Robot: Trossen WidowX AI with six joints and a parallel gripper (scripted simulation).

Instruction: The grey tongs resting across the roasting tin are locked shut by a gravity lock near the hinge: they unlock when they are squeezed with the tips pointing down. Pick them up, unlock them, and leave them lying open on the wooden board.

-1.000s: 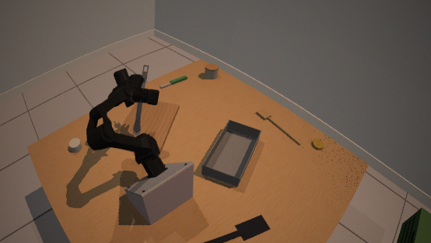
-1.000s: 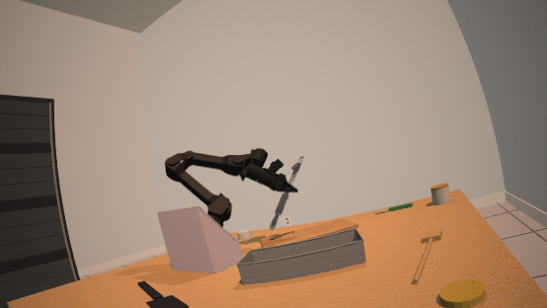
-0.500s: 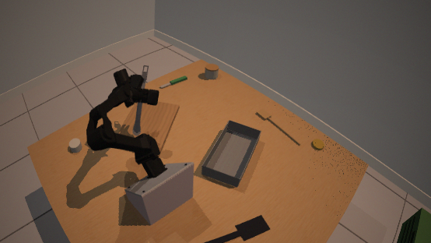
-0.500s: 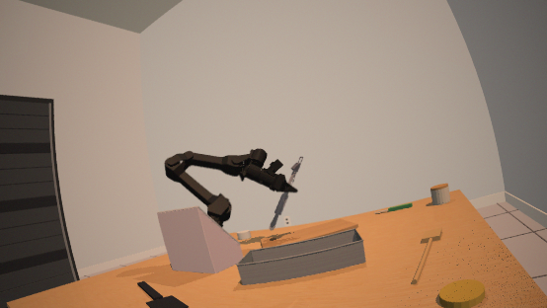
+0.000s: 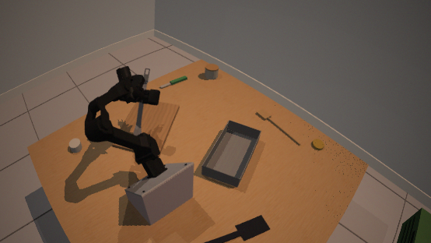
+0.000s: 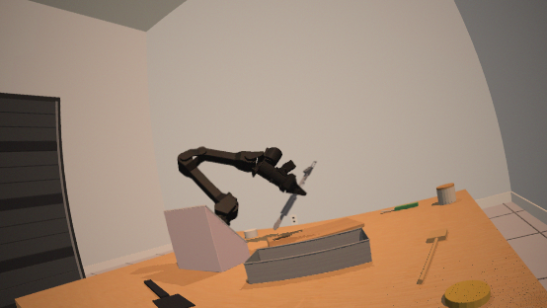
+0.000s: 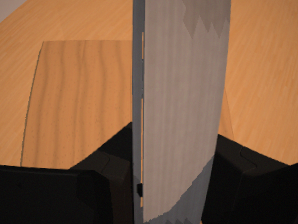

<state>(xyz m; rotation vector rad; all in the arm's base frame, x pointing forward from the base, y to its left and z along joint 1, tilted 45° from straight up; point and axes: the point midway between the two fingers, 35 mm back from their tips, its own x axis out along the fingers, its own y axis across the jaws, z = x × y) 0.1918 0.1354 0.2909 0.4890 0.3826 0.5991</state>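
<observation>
You are seeing a green-handled tool (image 5: pixel 176 81) and a cork-topped jar (image 5: pixel 211 72) sitting at the table's far edge, a wooden mallet (image 6: pixel 430 252) and yellow disc (image 5: pixel 317 144) lying right, a white cup (image 5: pixel 75 145) left.
</observation>
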